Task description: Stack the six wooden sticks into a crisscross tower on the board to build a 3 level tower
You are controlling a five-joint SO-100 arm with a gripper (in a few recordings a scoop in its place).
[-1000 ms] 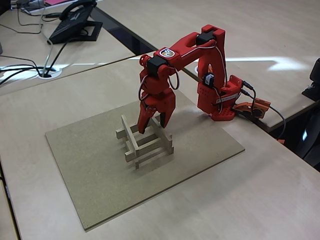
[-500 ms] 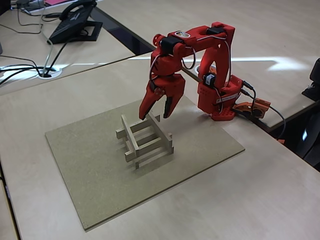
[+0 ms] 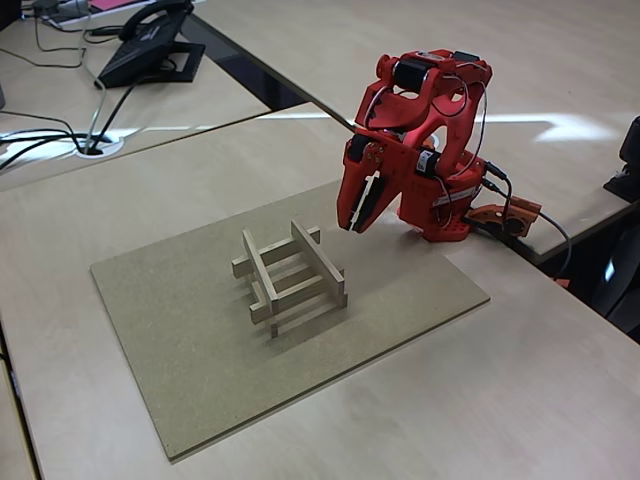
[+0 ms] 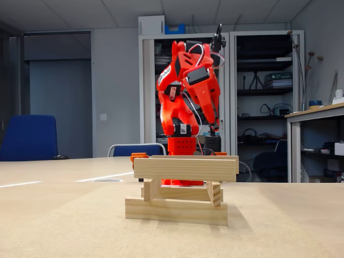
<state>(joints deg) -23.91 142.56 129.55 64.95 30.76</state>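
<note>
End effector [image 3: 352, 222] hangs empty, fingers narrowly parted — right of the crisscross tower [image 3: 290, 277]. Tower stands three layers high on the board [image 3: 180, 340].

Your crisscross tower [image 3: 291, 277] stands mid-board [image 3: 180, 380], three crossed pairs high; the board lies on the table [image 3: 520, 400], and the gripper [image 3: 356, 210] hangs right of and beyond the tower.
</note>
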